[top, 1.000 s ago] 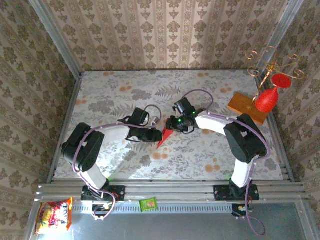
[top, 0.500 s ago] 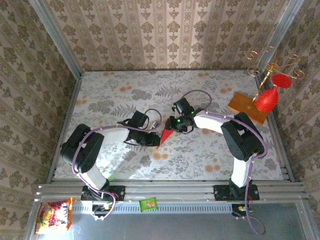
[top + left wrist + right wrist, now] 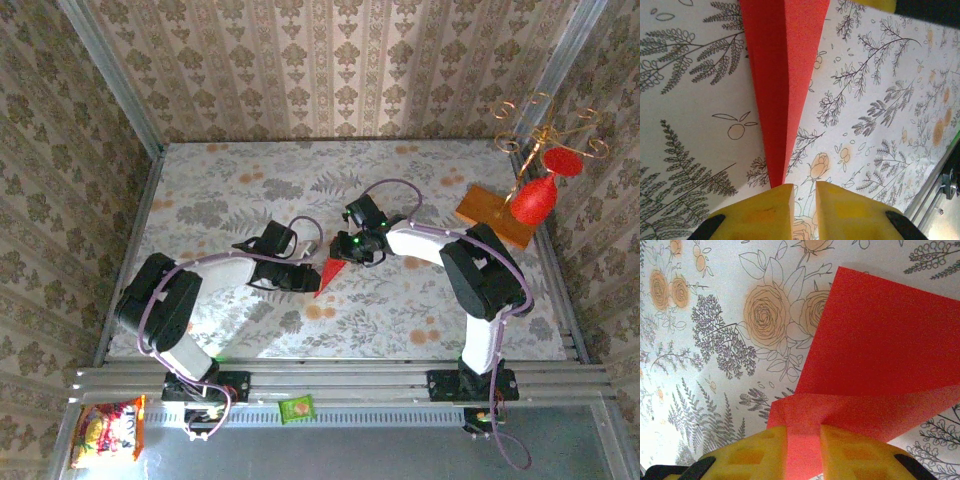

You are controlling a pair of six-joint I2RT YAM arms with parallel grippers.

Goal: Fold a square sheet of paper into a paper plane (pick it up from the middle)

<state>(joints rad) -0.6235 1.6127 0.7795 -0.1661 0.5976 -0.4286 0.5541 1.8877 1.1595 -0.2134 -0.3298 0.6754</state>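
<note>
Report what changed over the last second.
The left arm swung its elbow back toward the near-left corner; the right arm edged left. The left gripper stayed at the tip of the red paper, the right gripper kept its jaws on the wide end. Paper and ornament stayed put.

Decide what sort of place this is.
Probably a robot test booth dressed as a home: wallpapered walls, a floral tablecloth, and an aluminium rail along the near edge.

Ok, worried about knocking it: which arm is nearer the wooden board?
Right. The right arm sits close beside the wooden board; the left arm is far to its left.
</note>
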